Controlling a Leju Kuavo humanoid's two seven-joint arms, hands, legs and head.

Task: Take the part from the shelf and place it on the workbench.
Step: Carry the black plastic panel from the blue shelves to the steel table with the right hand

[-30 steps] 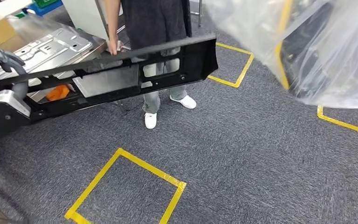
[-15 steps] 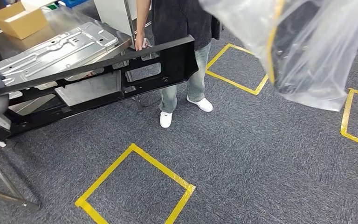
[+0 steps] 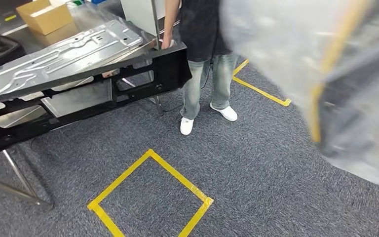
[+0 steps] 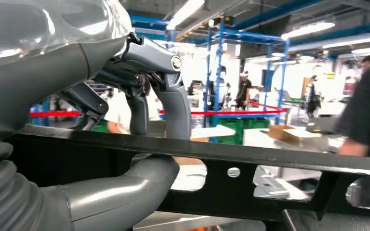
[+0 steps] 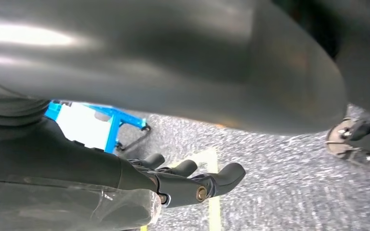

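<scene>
Though blurred plastic wrap (image 3: 296,54) hides much, left hand (image 4: 139,115) grips part (image 3: 89,94).

Left hand (image 4: 139,139) sits at the near end of the long part (image 3: 86,94), thumb under its top bar, fingers (image 4: 173,103) over it. Part runs from the hand out across the front of the workbench (image 3: 74,24), far end by a person (image 3: 205,44) whose hand (image 3: 167,43) is at that corner. Metal panel (image 3: 64,54) lies on the workbench, just behind the part. Cardboard box (image 3: 44,15) further back on the bench. Taped square (image 3: 150,192) on the floor below and beyond the hand. Right hand (image 5: 192,185) hangs over the floor, under a big curved piece (image 5: 173,62); plastic-wrapped bulk (image 3: 325,74) on that side.
</scene>
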